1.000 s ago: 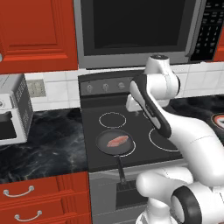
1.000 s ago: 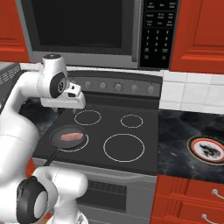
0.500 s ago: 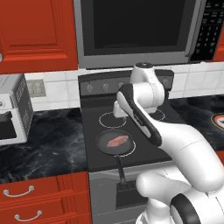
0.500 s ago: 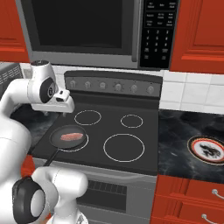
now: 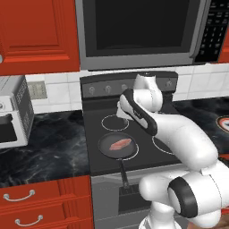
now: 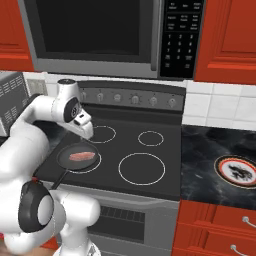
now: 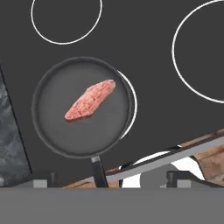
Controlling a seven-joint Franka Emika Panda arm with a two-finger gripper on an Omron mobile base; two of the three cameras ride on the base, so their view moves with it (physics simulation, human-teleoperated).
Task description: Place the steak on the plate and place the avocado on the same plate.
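A black frying pan (image 5: 117, 146) sits on the front-left burner of the black stove (image 6: 150, 165), its handle reaching over the front edge. A microwave (image 6: 100, 35) hangs above between red cabinets (image 5: 38, 33). A toaster oven (image 5: 11, 112) stands on the dark marble counter (image 5: 44, 147) at the left.

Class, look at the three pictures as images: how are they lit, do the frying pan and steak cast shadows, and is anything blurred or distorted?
Left base view: flat, even rendered light, steak sharp, no clear shadow. Right base view: same flat light, plate crisp, no glare. Hand view: frying pan sharp, no visible shadow on the stove, slightly soft from enlargement.
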